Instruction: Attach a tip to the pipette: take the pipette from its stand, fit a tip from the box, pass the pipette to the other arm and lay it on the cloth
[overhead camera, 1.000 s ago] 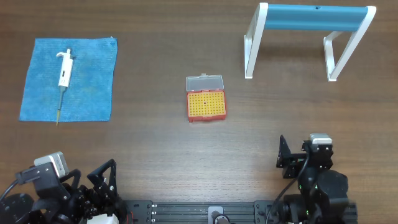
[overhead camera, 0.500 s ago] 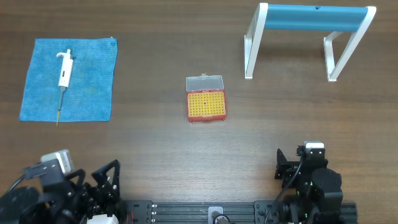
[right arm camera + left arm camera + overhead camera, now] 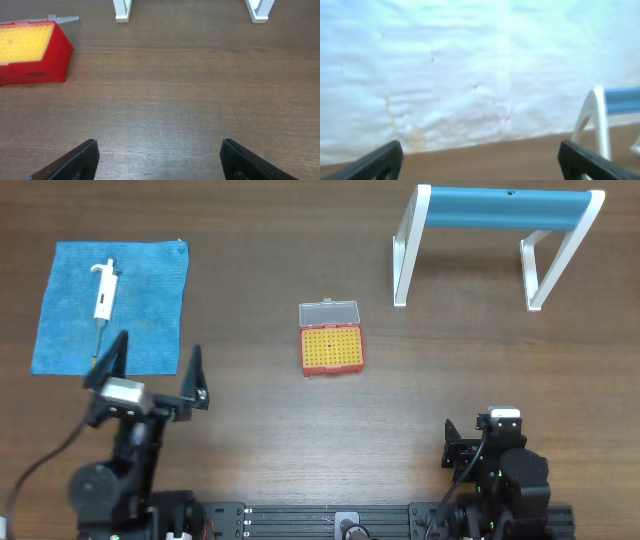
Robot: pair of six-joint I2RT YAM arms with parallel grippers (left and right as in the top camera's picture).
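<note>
While the pipette [image 3: 103, 292] lies on the cloth [image 3: 150, 300] at the table's left, the left gripper [image 3: 150, 370] hangs near it, fingers spread wide, empty. Right gripper [image 3: 160, 160] is wide open too, holding nothing, well back from the tip box [image 3: 331, 348].

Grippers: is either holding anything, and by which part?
Nothing is held. The left gripper and right gripper have open, empty jaws; the pipette lies on the cloth.

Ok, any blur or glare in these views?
Top view: even light, no glare on the table, all crisp but the blurred left arm and gripper. Left wrist view: blurred throughout, backdrop and stand soft-edged. Right wrist view: crisp wood grain, box clear, no glare.
</note>
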